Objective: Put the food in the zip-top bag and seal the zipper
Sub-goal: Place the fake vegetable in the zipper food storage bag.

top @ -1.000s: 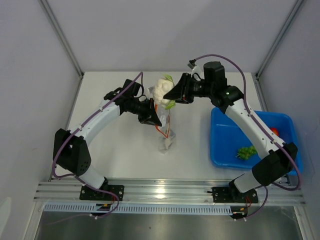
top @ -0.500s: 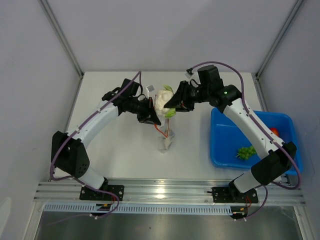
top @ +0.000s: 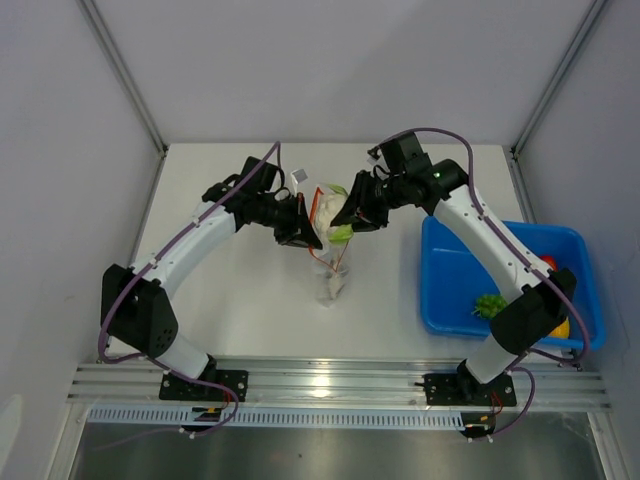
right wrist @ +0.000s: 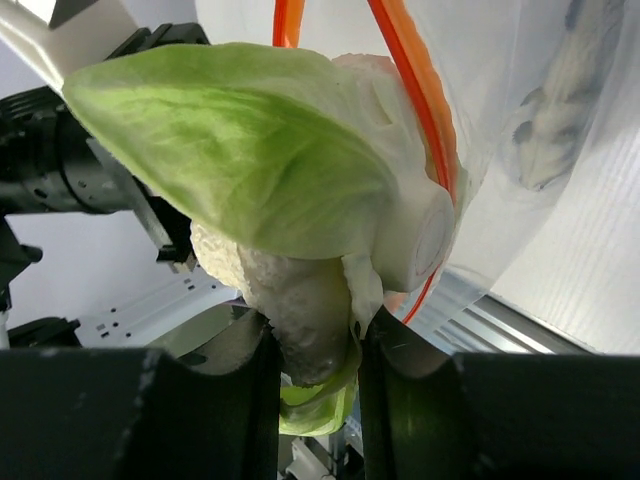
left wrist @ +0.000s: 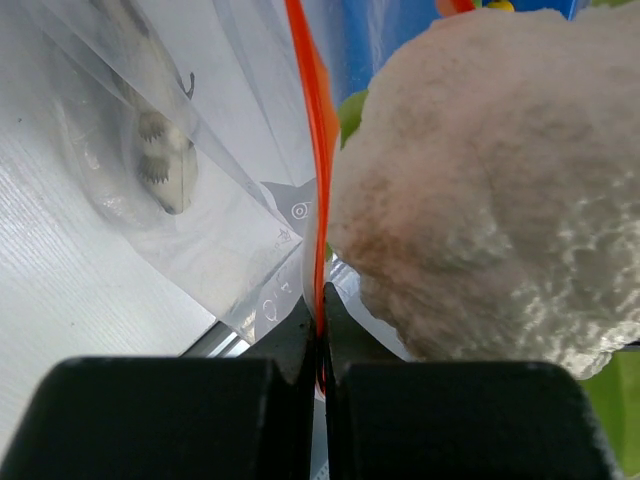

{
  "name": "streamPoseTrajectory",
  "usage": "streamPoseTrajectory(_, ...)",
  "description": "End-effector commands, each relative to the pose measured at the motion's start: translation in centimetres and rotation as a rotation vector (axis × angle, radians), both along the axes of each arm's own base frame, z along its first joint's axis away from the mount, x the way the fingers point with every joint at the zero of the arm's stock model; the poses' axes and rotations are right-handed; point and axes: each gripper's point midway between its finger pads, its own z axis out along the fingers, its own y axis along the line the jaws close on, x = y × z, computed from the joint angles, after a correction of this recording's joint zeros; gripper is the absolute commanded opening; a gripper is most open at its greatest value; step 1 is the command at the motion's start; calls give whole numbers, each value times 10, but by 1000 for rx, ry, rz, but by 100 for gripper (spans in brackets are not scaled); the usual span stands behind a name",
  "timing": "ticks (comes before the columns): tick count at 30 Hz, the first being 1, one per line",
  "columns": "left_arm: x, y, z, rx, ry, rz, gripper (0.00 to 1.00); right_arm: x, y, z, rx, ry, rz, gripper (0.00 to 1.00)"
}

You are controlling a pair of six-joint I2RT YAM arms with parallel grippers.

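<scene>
Overhead view first: both arms meet above the middle of the table (top: 230,310). The left gripper (top: 302,232) is pinched on the mouth edge of the zip-top bag (top: 330,282), whose crumpled lower end hangs down to the table. The right gripper (top: 352,214) holds a toy cauliflower (top: 325,205) at the bag's mouth, between the two grippers. This view shows the blue tray (top: 440,300) off to the right, with a green leafy piece (top: 490,303) and a red bit (top: 550,263) in it.

Left wrist view: the fingers are fully closed on the orange-red zipper (left wrist: 318,150), and the cauliflower's white floret presses against that strip. A small triangular printed mark (left wrist: 290,205) sits on the clear film; any writing beside it is too small to read.

Right wrist view: the jaws, partly closed, clamp the cauliflower's side. Its green leaf (right wrist: 230,150) is uppermost, and the zipper curves around its stem end.
</scene>
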Motion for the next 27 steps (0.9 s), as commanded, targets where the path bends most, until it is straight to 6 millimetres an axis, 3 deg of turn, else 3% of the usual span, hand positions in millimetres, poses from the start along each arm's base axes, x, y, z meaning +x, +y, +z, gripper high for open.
streamPoseTrajectory(1, 6, -1, 32, -50, -83, 18, 1, 5, -1, 5, -67, -37, -5, 0)
streamPoseTrajectory(5, 6, -1, 36, -55, -85, 20, 1, 8, 3, -4, -106, -24, -11, 1)
streamPoseTrajectory(17, 6, -4, 47, -81, -88, 22, 1, 7, -4, -18, -203, 1, -19, 30)
streamPoseTrajectory(23, 6, -5, 50, -92, -83, 20, 1, 5, 4, -15, -218, -19, 15, 53)
streamPoseTrajectory(24, 6, -5, 49, -91, -77, 20, 1, 5, 5, -14, -217, -24, 20, 62)
streamPoseTrajectory(26, 6, -5, 49, -91, -78, 19, 1, 4, 6, -14, -218, -24, 28, 64)
streamPoseTrajectory(27, 6, -6, 49, -92, -79, 19, 1, 4, 6, -14, -217, -24, 27, 72)
